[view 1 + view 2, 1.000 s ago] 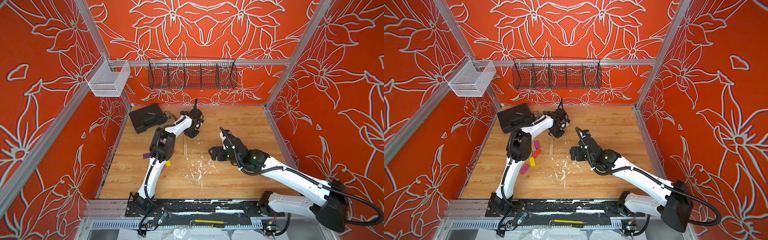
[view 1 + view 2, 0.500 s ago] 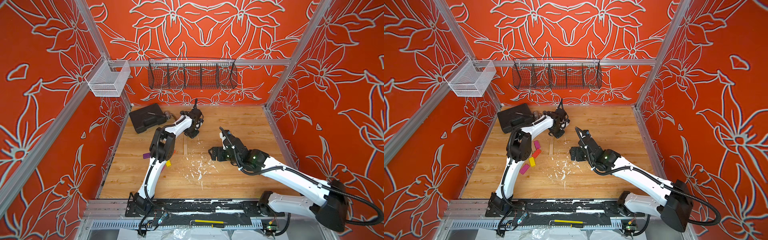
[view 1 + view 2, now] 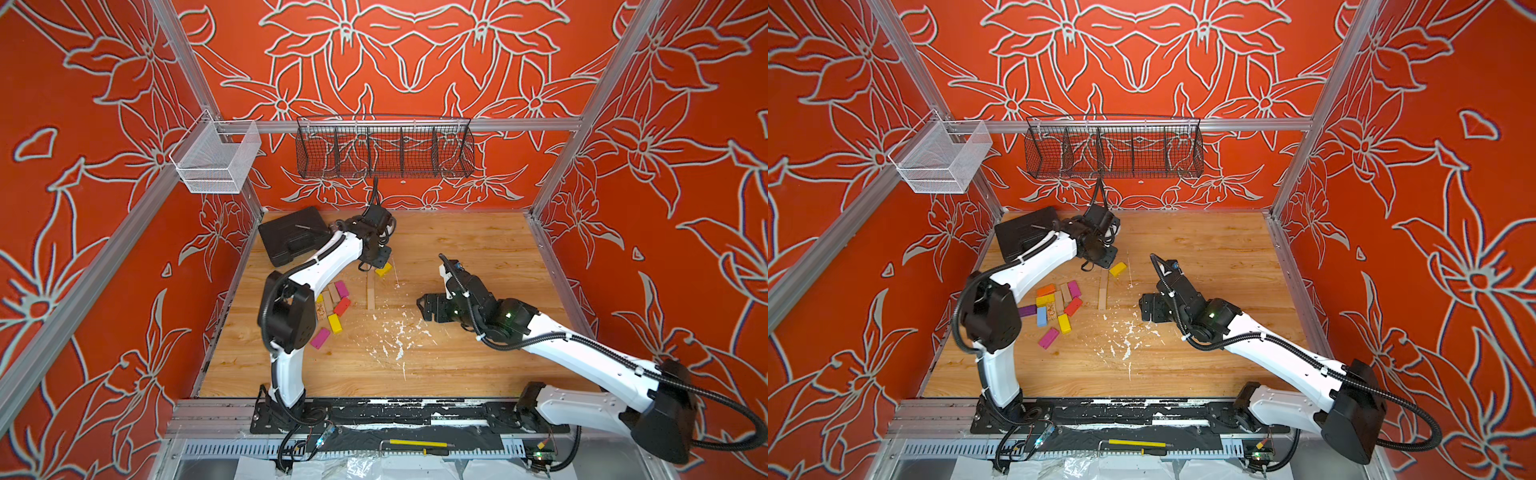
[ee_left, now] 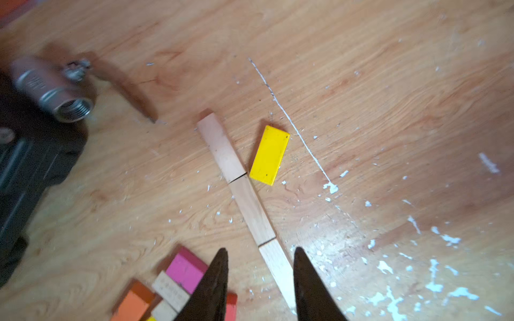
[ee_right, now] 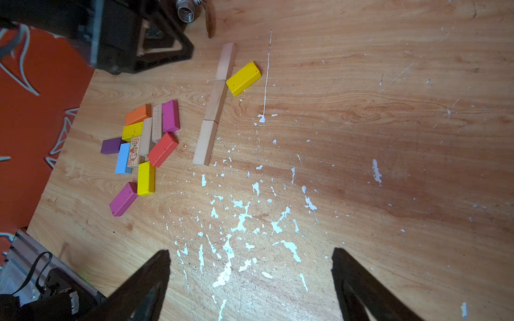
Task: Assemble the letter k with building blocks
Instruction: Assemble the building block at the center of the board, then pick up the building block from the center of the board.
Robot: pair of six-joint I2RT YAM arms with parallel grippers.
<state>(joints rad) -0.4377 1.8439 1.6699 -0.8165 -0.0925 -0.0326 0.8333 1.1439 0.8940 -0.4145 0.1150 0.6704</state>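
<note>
Three plain pale wood building blocks (image 4: pixel 251 208) lie end to end in one straight line (image 5: pixel 215 101), seen in both top views (image 3: pixel 371 293) (image 3: pixel 1103 293). A yellow block (image 4: pixel 269 154) (image 5: pixel 243 78) lies slanted against the line's far part (image 3: pixel 383 269). My left gripper (image 4: pixel 260 250) hovers over the line's near bar, open by a narrow gap and holding nothing (image 3: pixel 376 261). A heap of coloured blocks (image 5: pixel 144 139) (image 3: pixel 1054 303) lies to the left of the line. My right gripper (image 5: pixel 250 251) (image 3: pixel 428 306) stands wide open and empty over the white flecks.
A black case (image 3: pixel 291 239) (image 4: pixel 16 166) sits at the back left, with a metal pipe fitting (image 4: pixel 52 91) beside it. White paint flecks (image 5: pixel 236 222) cover the middle floor. A black wire basket (image 3: pixel 384 149) and a white mesh basket (image 3: pixel 216 162) hang on the walls.
</note>
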